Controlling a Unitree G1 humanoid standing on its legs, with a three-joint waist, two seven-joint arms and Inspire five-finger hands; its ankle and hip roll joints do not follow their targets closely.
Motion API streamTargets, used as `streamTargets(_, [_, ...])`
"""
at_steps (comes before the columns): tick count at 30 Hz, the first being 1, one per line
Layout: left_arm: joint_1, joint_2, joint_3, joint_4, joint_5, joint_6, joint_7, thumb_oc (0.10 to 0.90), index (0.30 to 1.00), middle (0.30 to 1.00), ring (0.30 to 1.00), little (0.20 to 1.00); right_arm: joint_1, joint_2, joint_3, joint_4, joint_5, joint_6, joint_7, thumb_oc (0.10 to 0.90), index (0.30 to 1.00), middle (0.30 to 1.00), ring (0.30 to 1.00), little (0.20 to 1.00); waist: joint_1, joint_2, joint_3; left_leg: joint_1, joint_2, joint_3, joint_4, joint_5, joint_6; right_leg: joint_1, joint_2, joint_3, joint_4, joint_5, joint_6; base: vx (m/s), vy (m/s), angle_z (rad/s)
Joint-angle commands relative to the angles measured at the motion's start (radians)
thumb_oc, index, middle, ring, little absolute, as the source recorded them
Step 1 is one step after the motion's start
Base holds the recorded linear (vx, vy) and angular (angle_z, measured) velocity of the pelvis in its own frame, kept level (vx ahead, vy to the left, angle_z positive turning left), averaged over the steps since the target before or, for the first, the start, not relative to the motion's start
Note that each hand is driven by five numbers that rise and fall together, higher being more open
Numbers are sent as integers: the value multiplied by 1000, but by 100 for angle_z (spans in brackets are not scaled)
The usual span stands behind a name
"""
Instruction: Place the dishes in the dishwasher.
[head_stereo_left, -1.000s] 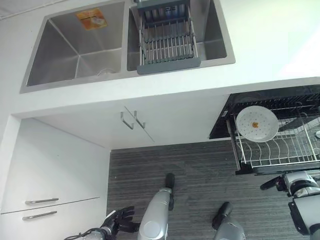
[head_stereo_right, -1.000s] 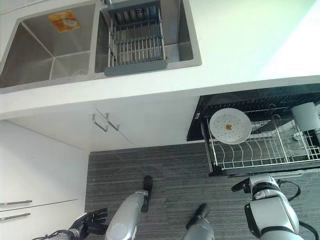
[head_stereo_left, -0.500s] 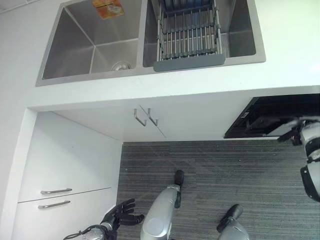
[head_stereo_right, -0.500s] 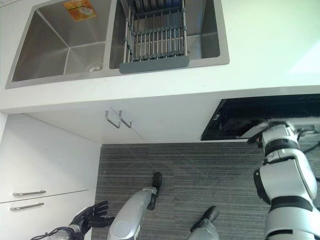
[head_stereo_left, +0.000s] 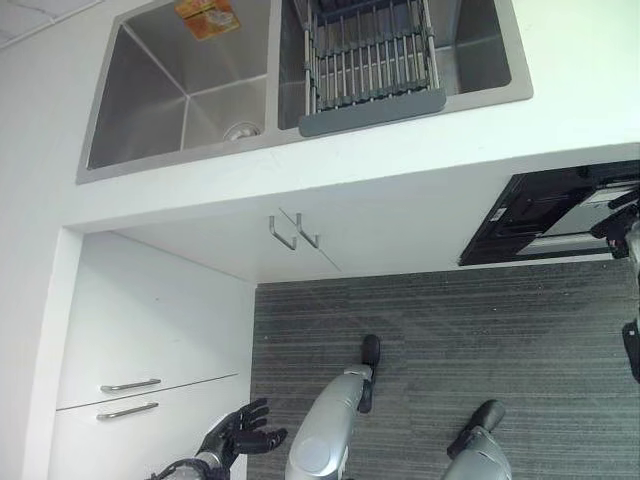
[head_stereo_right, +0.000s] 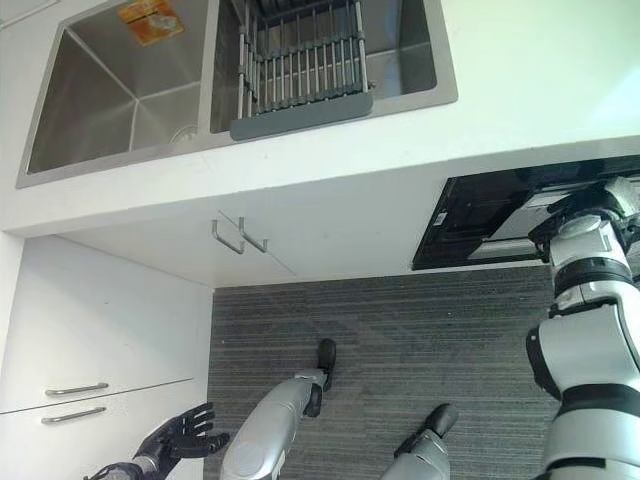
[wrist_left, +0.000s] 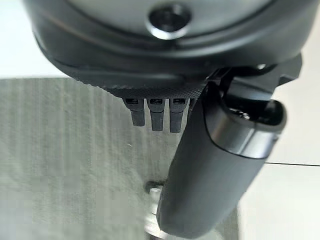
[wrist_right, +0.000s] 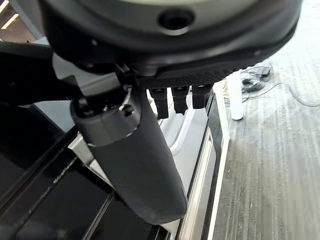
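The dishwasher (head_stereo_right: 478, 215) sits under the counter at the right, its dark opening showing a silver rack front (head_stereo_right: 515, 243) pushed in. No dish shows in it. My right hand (head_stereo_right: 588, 203) is up at that opening, fingers straight against the rack front (wrist_right: 194, 145), holding nothing. Low down at the left, in front of the drawers, my left hand (head_stereo_left: 240, 437) hangs with fingers spread and empty; its wrist view has the thumb (wrist_left: 210, 170) over the grey floor.
A double sink (head_stereo_left: 180, 110) is set in the white counter, with a grey dish rack (head_stereo_left: 368, 55) in its right basin. Two cabinet handles (head_stereo_left: 292, 232) jut out below the counter. White drawers (head_stereo_left: 130, 390) stand at the left. Striped grey floor lies between.
The rack with the white plate has slid into the dishwasher, and my right hand has risen with it to the opening. The camera has shifted. The left hand has barely moved.
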Motion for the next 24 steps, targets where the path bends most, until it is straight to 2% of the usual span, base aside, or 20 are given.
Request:
streamTargets(1, [18, 49, 33, -17, -79, -3, 12, 800, 900, 900, 900, 900, 144, -2, -51, -99, 131, -122, 178, 800, 900, 900, 900, 900, 33, -77, -107, 110, 103, -7, 51, -247, -96, -49, -25, 32, 93, -123, 19, -17, -65, 2])
streamTargets(2, [18, 53, 32, -19, -81, -2, 14, 800, 900, 900, 900, 900, 165, 3, -63, -102, 145, -123, 187, 800, 900, 900, 900, 900, 34, -80, -109, 114, 104, -7, 51, -248, -96, -46, -24, 31, 93, -124, 19, 1, -70, 7])
streamTargets(3, [7, 45, 42, -16, -98, 6, 25, 800, 900, 900, 900, 900, 269, 46, -124, -104, 179, -143, 212, 800, 900, 900, 900, 900, 19, -88, -118, 129, 111, -2, 51, -253, -96, -33, -17, 32, 93, -129, 17, 14, -33, -3])
streamTargets(4, [5, 45, 45, -15, -107, 6, 26, 800, 900, 900, 900, 900, 300, 57, -142, -105, 185, -152, 228, 800, 900, 900, 900, 900, 16, -91, -122, 135, 114, -1, 51, -255, -96, -29, -14, 32, 93, -131, 16, 42, -77, -3])
streamTargets(5, [-16, 35, 68, -18, -108, 35, 49, 800, 900, 900, 900, 900, 484, 146, -192, -114, 182, -225, 249, 800, 900, 900, 900, 900, -7, -106, -140, 161, 126, 5, 51, -262, -97, -8, 1, 36, 93, -140, 16, 42, -90, -15])
streamTargets(7, [-22, 33, 78, -16, -91, 53, 54, 800, 900, 900, 900, 900, 608, 212, -219, -135, 206, -257, 243, 800, 900, 900, 900, 900, -25, -119, -158, 181, 138, 9, 51, -265, -99, 11, 15, 38, 93, -148, 15, 40, -100, -5])
streamTargets(12, [-13, 6, 112, 25, -107, 72, 23, 800, 900, 900, 900, 900, 759, 303, -289, -125, 213, -312, 276, 800, 900, 900, 900, 900, -52, -142, -209, 223, 154, 14, 51, -273, -102, 49, 46, 43, 93, -173, 11, 34, -102, -16])
streamTargets(13, [-14, -2, 126, 36, -110, 81, 28, 800, 900, 900, 900, 900, 783, 321, -296, -119, 216, -328, 284, 800, 900, 900, 900, 900, -59, -149, -221, 222, 157, 22, 51, -254, -97, 49, 49, 35, 93, -164, -6, 16, -224, -18])
streamTargets(14, [-11, -11, 159, 58, -109, 84, 47, 800, 900, 900, 900, 900, 826, 352, -306, -118, 213, -361, 304, 800, 900, 900, 900, 900, -73, -161, -241, 251, 176, 32, 51, -254, -105, 74, 73, 41, 93, -183, -20, -4, -210, -15])
streamTargets(19, [-2, -25, 202, 87, -123, 77, 50, 800, 900, 900, 900, 900, 881, 409, -336, -136, 268, -374, 330, 800, 900, 900, 900, 900, -88, -161, -270, 277, 214, 39, 51, -237, -128, 110, 127, 57, 93, -224, -55, 39, -152, -2])
streamTargets(21, [-11, -37, 208, 101, -107, 73, 49, 800, 900, 900, 900, 900, 901, 436, -348, -141, 297, -369, 322, 800, 900, 900, 900, 900, -94, -162, -275, 285, 209, 55, 51, -237, -122, 113, 144, 65, 93, -236, -64, -40, -22, 22])
streamTargets(22, [-23, -47, 206, 116, -100, 70, 46, 800, 900, 900, 900, 900, 910, 451, -354, -144, 310, -363, 313, 800, 900, 900, 900, 900, -103, -164, -276, 301, 194, 84, 51, -236, -113, 116, 147, 63, 93, -238, -67, -34, 79, 28])
streamTargets(23, [-40, -59, 200, 128, -92, 69, 41, 800, 900, 900, 900, 900, 921, 470, -358, -150, 322, -358, 300, 800, 900, 900, 900, 900, -114, -172, -269, 324, 159, 123, 51, -239, -98, 122, 137, 61, 93, -233, -66, 45, 121, 28])
streamTargets(24, [-54, -66, 192, 129, -88, 76, 43, 800, 900, 900, 900, 900, 936, 487, -363, -151, 367, -355, 308, 800, 900, 900, 900, 900, -123, -171, -264, 340, 154, 141, 51, -258, -103, 143, 133, 57, 93, -240, -54, 33, 191, 35])
